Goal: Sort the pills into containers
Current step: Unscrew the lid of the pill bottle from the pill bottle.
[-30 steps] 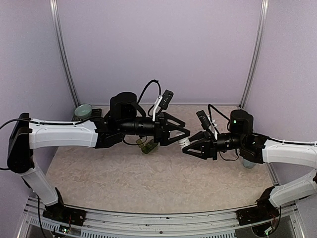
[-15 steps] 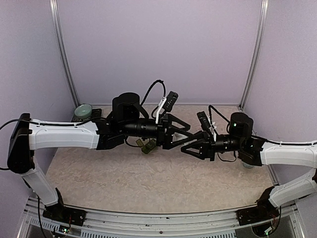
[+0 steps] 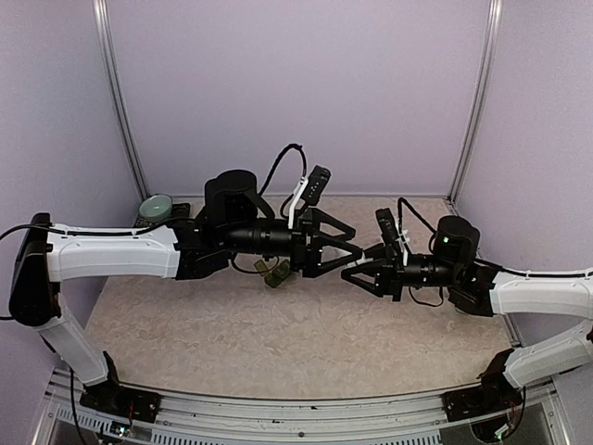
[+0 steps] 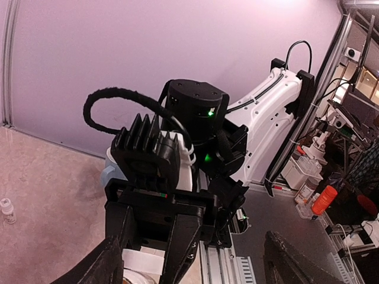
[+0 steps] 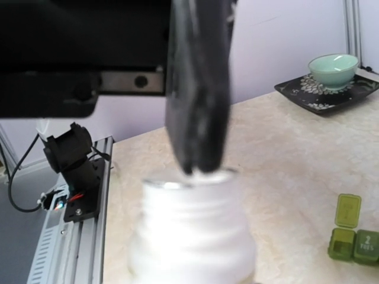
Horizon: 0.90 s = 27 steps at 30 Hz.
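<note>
Two claws nearly touch: right claw (image 3: 359,272) grasps white bottle (image 5: 192,236), left claw (image 3: 355,245) released.

Right hand (image 3: 357,267) with white bottle (image 5: 192,236) blocked head-on by left hand (image 3: 357,247)

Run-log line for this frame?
right gripper shut on white bottle | left gripper open, finger at bottle top | containers: one lid open
</note>
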Each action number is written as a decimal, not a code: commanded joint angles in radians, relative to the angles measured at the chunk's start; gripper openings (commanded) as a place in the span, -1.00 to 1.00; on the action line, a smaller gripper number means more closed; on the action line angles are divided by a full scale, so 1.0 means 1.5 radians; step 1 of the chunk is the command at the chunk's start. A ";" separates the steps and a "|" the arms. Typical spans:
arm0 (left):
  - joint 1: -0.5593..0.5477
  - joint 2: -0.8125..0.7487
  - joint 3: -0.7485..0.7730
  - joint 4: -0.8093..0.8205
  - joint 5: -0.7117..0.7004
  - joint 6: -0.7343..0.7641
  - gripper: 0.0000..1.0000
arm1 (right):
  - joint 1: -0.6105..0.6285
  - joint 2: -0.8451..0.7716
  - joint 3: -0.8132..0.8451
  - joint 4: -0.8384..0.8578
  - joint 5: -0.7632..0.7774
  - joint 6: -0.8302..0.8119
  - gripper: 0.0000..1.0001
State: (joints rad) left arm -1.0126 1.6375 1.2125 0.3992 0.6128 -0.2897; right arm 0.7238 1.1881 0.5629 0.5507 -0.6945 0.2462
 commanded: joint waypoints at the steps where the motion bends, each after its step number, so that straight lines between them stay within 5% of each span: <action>1: -0.003 -0.016 0.004 -0.021 -0.025 0.011 0.59 | -0.002 -0.014 -0.007 0.028 0.006 0.005 -0.98; 21: 0.058 -0.112 -0.137 0.027 -0.222 -0.045 0.65 | -0.003 -0.011 -0.021 0.012 -0.017 -0.010 -0.98; 27: 0.061 -0.127 -0.181 0.003 -0.307 -0.049 0.86 | -0.003 -0.014 -0.027 -0.003 0.013 -0.035 -0.98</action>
State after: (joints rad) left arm -0.9279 1.4784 0.9852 0.4072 0.2676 -0.3489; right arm 0.7238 1.1862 0.5339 0.5625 -0.7116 0.2314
